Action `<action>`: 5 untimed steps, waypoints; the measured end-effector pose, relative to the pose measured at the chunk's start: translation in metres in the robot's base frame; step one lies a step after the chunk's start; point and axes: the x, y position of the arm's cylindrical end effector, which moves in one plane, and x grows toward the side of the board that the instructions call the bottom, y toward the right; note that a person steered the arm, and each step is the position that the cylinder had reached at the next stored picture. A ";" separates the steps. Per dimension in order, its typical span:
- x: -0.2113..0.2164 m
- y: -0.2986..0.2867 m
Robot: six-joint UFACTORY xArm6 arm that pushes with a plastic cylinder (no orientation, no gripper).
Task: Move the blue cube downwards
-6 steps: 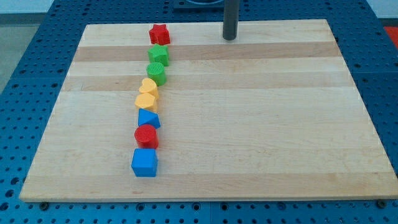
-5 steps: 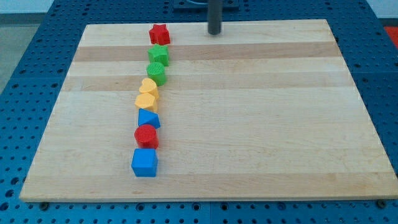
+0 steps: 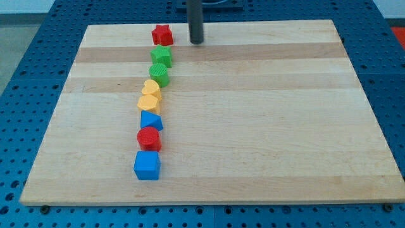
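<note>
The blue cube [image 3: 147, 165] sits at the bottom end of a column of blocks left of the board's middle. My tip [image 3: 197, 42] is near the board's top edge, far above the blue cube and just to the right of the red star [image 3: 162, 34], not touching it. A red cylinder-like block [image 3: 149, 138] stands directly above the blue cube, close to it.
Going up the column above the red block are a blue triangular block [image 3: 151, 120], two yellow blocks [image 3: 149, 102] [image 3: 151, 88], a green cylinder [image 3: 159, 74] and a green block [image 3: 161, 56]. The wooden board [image 3: 266, 126] lies on a blue perforated table.
My tip has moved to the view's left along the board's top edge, towards the red star. No block has moved.
</note>
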 end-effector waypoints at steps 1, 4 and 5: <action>0.070 0.024; 0.251 -0.019; 0.280 -0.073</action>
